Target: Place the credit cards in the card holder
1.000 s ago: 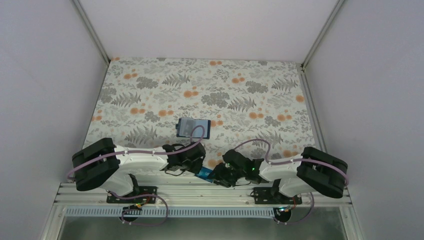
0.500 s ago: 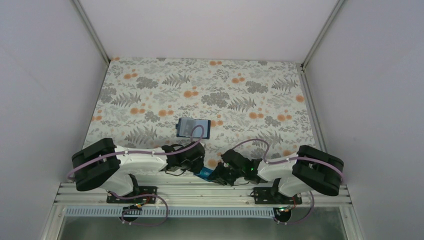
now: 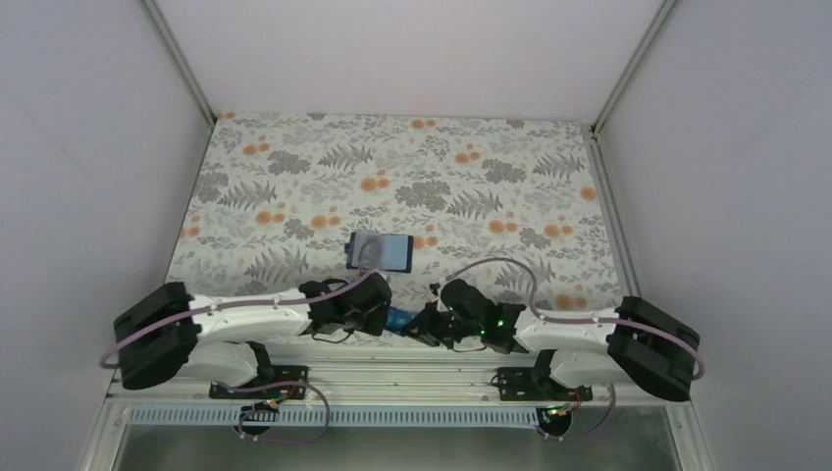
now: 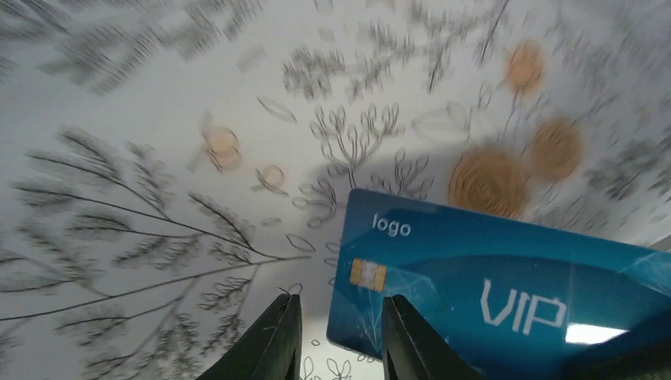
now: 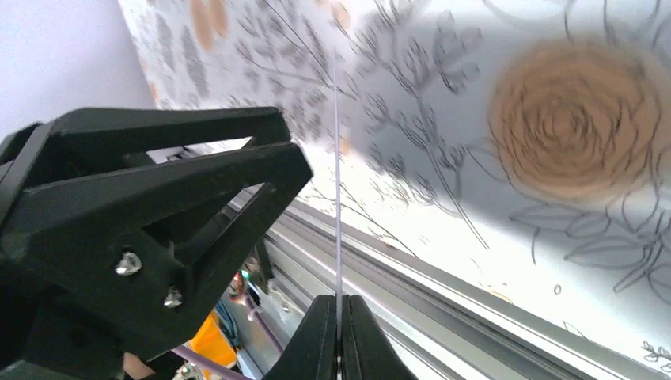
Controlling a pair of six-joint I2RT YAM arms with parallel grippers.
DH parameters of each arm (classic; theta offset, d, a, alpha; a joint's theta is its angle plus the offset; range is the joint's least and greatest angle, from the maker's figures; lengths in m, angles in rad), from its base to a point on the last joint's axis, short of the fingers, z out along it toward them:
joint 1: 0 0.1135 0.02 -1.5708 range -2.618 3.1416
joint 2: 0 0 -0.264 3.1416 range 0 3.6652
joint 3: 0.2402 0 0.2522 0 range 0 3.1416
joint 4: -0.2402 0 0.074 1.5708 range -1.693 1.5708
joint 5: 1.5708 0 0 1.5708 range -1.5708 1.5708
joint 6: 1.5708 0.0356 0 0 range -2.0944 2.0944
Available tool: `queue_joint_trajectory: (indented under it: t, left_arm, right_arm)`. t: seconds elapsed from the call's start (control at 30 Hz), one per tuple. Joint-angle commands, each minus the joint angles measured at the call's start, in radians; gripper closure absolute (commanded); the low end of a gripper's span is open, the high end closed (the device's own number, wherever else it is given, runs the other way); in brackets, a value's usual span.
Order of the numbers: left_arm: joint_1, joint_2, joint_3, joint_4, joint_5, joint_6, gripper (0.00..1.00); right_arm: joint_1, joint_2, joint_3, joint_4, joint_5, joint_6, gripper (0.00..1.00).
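The task is not finished, as far as I can judge: the teal card (image 3: 397, 317) hangs above the near edge of the cloth (image 3: 294, 177), between the two grippers, and is not yet in the holder (image 3: 378, 252); the holder lies open on the cloth just beyond them, apart from the card; other cards show in no view, and the holder is too small from above to read, so I cannot tell whether any already sit inside it. What is left, I reckon, is at least to carry the teal card over to the holder and slide it in.

The right gripper (image 5: 338, 310) is clamped on the teal card; its own camera sees the card edge-on, a thin line rising from between the closed fingers, with the left gripper close beside that line; the left gripper (image 4: 340, 305) has its fingers a little apart, cloth showing in the gap, and grasps nothing that I can see.

The left wrist view alone gives the card's face: "logo", a chip, "VIP"; it shows no holder. The right wrist view alone proves the pinch, yet gives no colour or print. Only the top view places card, holder and both grippers together; it cannot show how either jaw stands.
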Motion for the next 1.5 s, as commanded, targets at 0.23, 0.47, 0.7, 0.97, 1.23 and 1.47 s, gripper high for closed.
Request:
queue_joint_trajectory:
  t: [0.23, 0.47, 0.7, 0.97, 1.23, 1.47]
  left_arm:
    - [0.123, -0.208, 0.227, -0.216, -0.138, -0.008, 0.56]
    - [0.282, -0.215, 0.327, -0.109, -0.03, 0.054, 0.54]
    - [0.414, -0.161, 0.336, 0.171, 0.219, 0.037, 0.55]
    - [0.502, -0.061, 0.336, 0.449, 0.42, -0.03, 0.55]
    - [0.55, -0.014, 0.329, 0.65, 0.512, -0.094, 0.58]
    - [0.57, -0.014, 0.296, 0.775, 0.548, -0.143, 0.61]
  right_arm:
    - [-0.262, -0.171, 0.195, -0.219, -0.001, -0.26, 0.96]
    - [-0.448, -0.144, 0.26, -0.1, -0.099, -0.244, 0.96]
    - [-0.545, -0.07, 0.297, 0.142, -0.195, -0.138, 0.96]
    - [-0.572, -0.015, 0.367, 0.321, -0.237, -0.038, 0.96]
    - [-0.575, 0.037, 0.409, 0.42, -0.25, 0.028, 0.96]
    - [-0.575, 0.071, 0.417, 0.486, -0.254, 0.063, 0.96]
